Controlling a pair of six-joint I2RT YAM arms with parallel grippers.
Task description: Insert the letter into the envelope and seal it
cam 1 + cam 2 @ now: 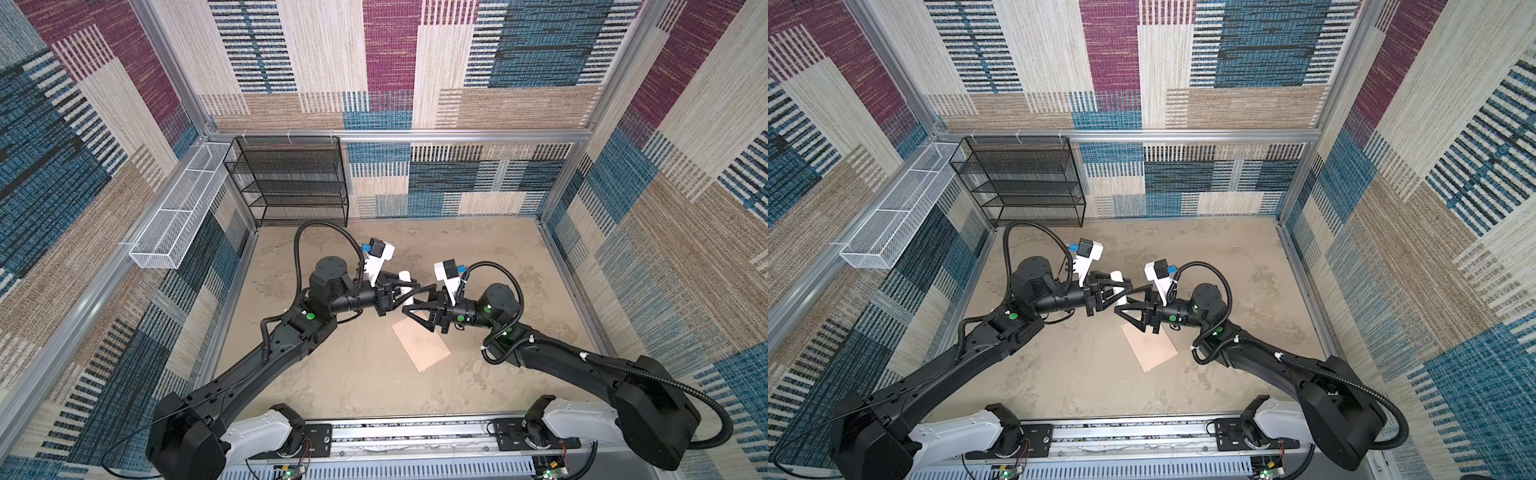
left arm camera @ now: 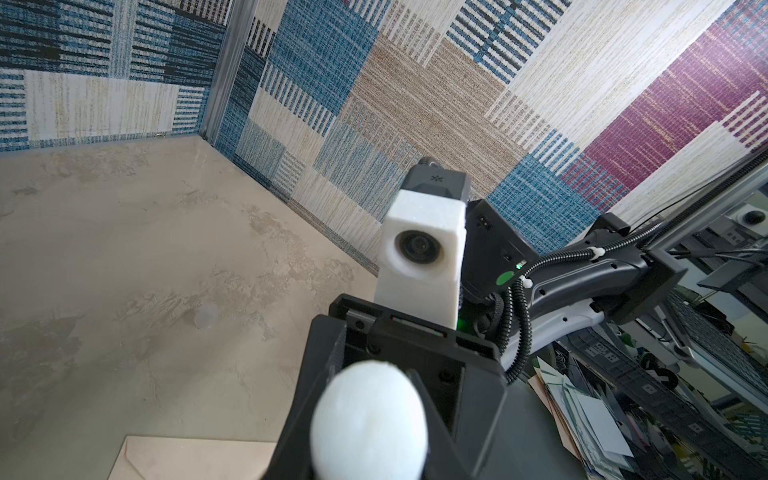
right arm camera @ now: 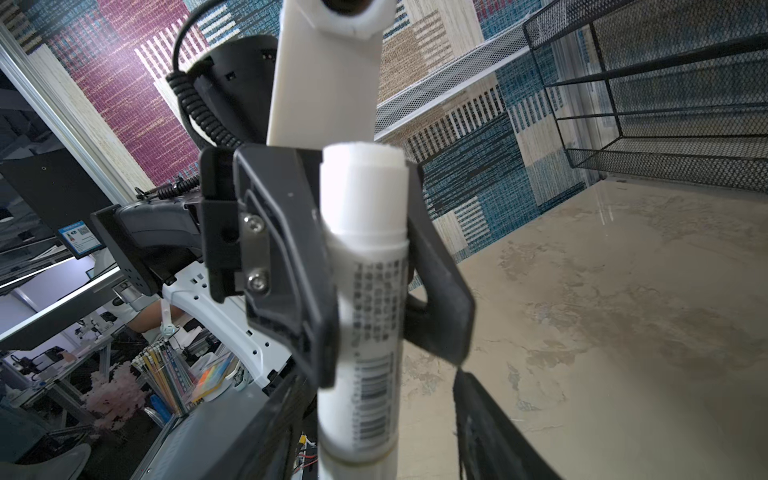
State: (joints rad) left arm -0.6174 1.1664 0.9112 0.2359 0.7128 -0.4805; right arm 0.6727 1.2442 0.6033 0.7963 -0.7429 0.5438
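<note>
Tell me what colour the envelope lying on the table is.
The envelope is a plain pale peach-pink; it shows best in a top view.

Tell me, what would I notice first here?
The left gripper and right gripper meet nose to nose above the middle of the table. The left one is clamped on a white tube; the right one stands open beside it. A pink envelope lies flat on the table beneath them.

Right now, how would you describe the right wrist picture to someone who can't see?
A white cylindrical tube with a barcode label fills the middle, clamped by the left gripper in its black jaws. Behind lie the beige marbled tabletop and a black wire-mesh rack.
</note>
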